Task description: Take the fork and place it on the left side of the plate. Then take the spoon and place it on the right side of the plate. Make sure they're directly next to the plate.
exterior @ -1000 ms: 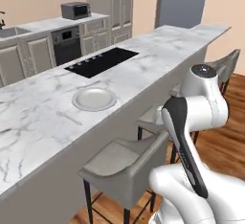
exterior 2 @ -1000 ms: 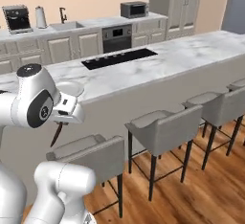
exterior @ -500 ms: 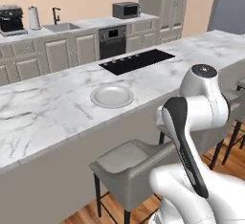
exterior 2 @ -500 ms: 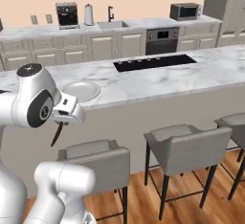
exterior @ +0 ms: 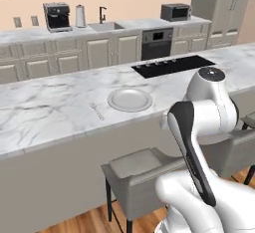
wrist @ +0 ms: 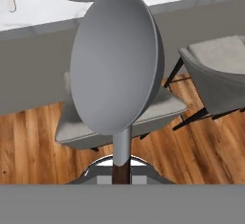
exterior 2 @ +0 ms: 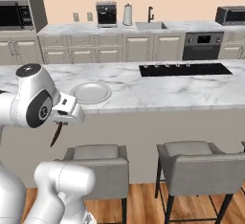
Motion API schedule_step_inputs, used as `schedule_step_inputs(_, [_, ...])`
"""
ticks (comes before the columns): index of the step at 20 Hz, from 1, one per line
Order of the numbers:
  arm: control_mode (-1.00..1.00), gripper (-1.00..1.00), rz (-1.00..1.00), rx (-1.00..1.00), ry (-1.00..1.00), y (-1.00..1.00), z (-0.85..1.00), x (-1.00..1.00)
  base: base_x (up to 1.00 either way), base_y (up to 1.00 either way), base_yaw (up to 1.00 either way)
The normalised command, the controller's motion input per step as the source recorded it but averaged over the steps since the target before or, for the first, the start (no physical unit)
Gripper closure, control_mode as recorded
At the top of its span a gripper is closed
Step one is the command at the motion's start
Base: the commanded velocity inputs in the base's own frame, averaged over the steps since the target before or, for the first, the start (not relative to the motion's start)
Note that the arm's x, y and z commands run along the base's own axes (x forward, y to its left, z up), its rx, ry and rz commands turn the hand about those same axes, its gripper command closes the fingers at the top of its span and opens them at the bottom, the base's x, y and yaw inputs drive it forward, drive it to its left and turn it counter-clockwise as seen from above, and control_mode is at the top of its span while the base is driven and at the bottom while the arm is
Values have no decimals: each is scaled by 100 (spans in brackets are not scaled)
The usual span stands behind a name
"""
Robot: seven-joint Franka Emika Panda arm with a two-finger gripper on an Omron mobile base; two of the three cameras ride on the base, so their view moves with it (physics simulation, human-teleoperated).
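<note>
plate [exterior: 130,99] on marble island [exterior: 45,112]; fork [exterior: 97,111] just left, apart; stool [exterior: 142,170] below

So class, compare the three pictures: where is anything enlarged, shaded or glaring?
Hand view: the spoon looms huge from closeness, its bowl evenly shaded grey, no glare. Left base view: flat, even light, and the plate and fork cast almost no shadow. Right base view: sharp throughout, with the spoon's handle dark below the hand.

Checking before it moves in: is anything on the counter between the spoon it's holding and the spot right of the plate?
Nothing visible. The hand holds the spoon out over a stool, short of the counter edge; the marble right of the plate is bare. The fork lies on the plate's left.
</note>
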Motion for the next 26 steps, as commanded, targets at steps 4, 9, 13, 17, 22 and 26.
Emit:
schedule_step_inputs(4, [100, 100, 0, 0, 0, 0, 0, 0, 28, -83, 11])
schedule_step_inputs(9, [100, 100, 0, 0, 0, 0, 0, 0, 50, -56, 0])
schedule_step_inputs(13, [100, 100, 0, 0, 0, 0, 0, 0, 80, -77, 10])
schedule_step_inputs(17, [100, 100, 0, 0, 0, 0, 0, 0, 26, -98, 1])
schedule_step_inputs(22, [100, 100, 0, 0, 0, 0, 0, 0, 21, -88, -5])
schedule_step_inputs(26, [100, 100, 0, 0, 0, 0, 0, 0, 69, -38, 1])
